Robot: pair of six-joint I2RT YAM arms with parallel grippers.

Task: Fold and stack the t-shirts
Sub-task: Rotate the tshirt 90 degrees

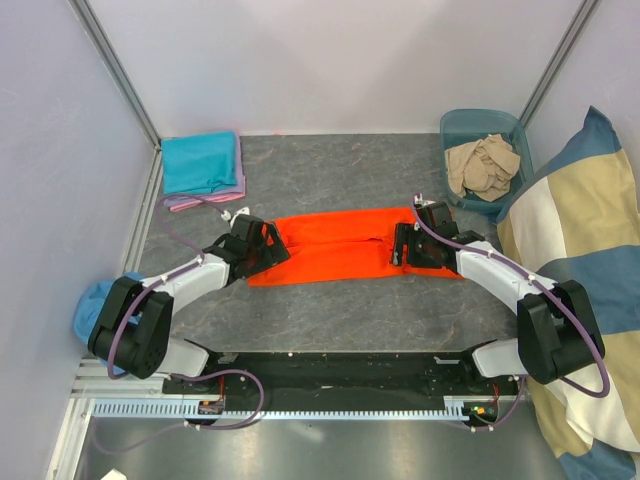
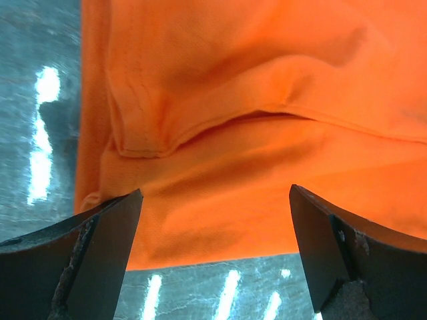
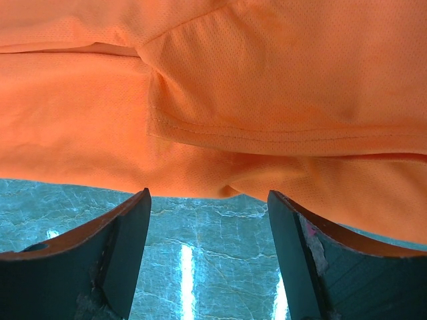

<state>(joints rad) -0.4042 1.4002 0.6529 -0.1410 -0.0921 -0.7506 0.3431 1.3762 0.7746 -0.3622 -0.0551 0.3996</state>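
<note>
Jaws spread, the left gripper (image 1: 268, 246) and right gripper (image 1: 404, 246) are hovering over opposite ends of the orange t-shirt (image 1: 340, 245), lying folded lengthwise mid-way across the counter (image 1: 330, 310); next, both probably need to pinch its near edge.

Orange t-shirt (image 1: 335, 250), teal t-shirt (image 1: 200, 162), grey marbled table (image 1: 350, 320)

The top camera sits high up behind the arms (image 1: 190, 280) and looks down on the whole table (image 1: 330, 315). Each wrist camera sits just behind its own fingers (image 2: 100, 260) and looks out past them, very close up. The orange shirt (image 2: 267, 133) lies right ahead of the left gripper (image 2: 213, 253) in one, and right ahead of the right gripper (image 3: 208, 253) in the other. All three views share that shirt.
</note>
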